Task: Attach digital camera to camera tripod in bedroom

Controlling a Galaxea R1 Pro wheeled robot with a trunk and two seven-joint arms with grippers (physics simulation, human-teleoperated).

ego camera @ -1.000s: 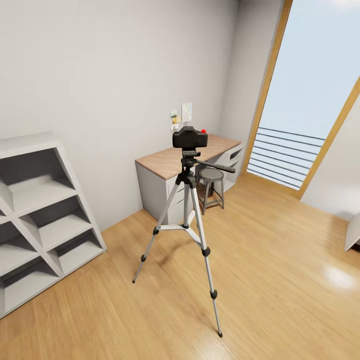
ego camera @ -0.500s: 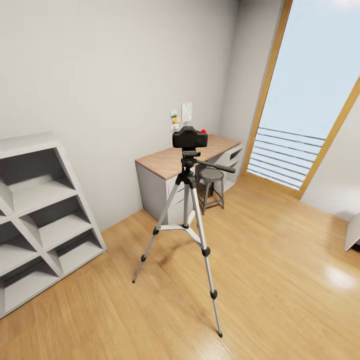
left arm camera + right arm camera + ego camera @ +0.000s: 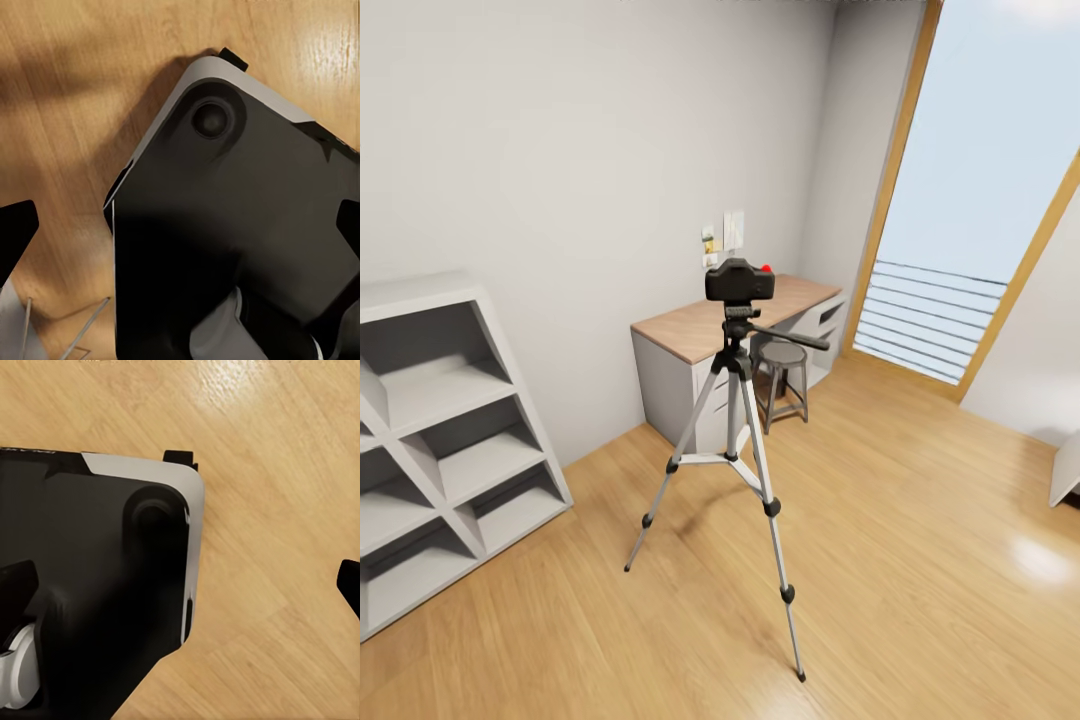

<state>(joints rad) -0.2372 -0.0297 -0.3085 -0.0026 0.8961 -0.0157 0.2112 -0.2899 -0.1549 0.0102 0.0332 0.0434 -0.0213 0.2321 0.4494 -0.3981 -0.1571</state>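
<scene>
In the head view the camera tripod (image 3: 735, 400) stands on the light wood floor in the middle of the bedroom, its three silver-grey legs spread. The small black digital camera (image 3: 739, 281) sits on top of its black head, and the pan handle (image 3: 792, 338) sticks out to the right. In the left wrist view my left gripper (image 3: 180, 236) is open above my own black and grey base (image 3: 247, 187). My right gripper (image 3: 180, 589) is open too, over the base (image 3: 90, 585) and the floor. Neither holds anything.
Behind the tripod stand a wood-topped desk (image 3: 685, 330) and a round grey stool (image 3: 782, 352). A grey slanted shelf unit (image 3: 440, 440) lines the left wall. At the right are a tall wood-framed window (image 3: 980, 200) and a white furniture edge (image 3: 1066, 470).
The whole head view has shifted slightly, so the camera moved. The tripod and the digital camera on it stand as before.
</scene>
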